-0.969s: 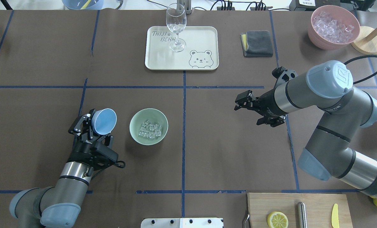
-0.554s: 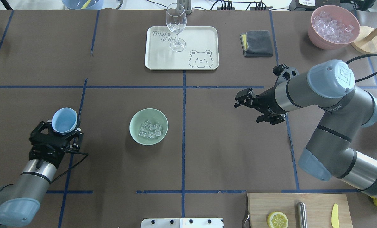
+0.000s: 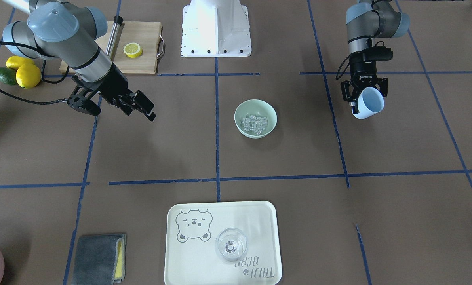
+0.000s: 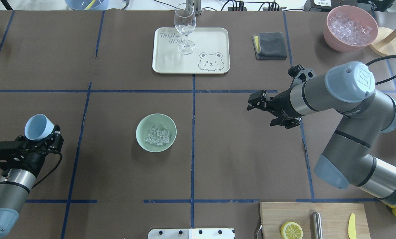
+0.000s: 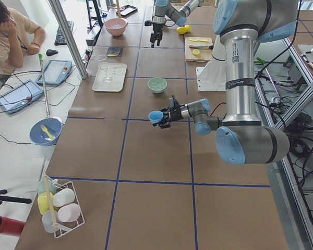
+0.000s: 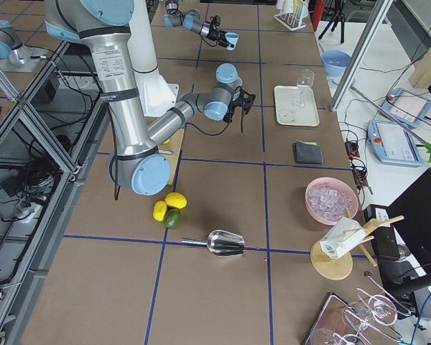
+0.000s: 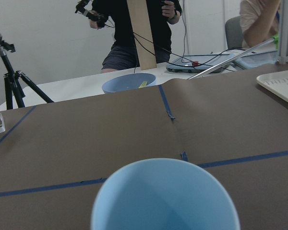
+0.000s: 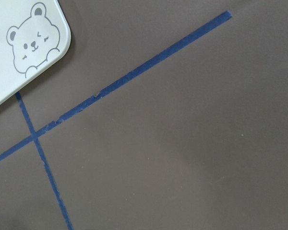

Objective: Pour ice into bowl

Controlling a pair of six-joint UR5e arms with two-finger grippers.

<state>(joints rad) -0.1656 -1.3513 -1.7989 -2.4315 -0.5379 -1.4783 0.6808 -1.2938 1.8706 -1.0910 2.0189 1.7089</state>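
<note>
The left tool point(image 3: 363, 95) clamps a light blue cup point(image 3: 370, 103) between its jaws. It holds the cup tilted and raised off the brown surface point(image 4: 118, 172), at the left edge of the overhead view. Well to its right, left of centre in that view, the mint-green bowl point(image 4: 139, 132) stands on the surface with the clear ice cubes point(image 4: 157, 136) piled inside it. The right tool point(image 3: 145, 109) hangs in the right half of that view, its jaws spread wide and gripping nothing, over bare surface and well apart from the bowl.
</note>
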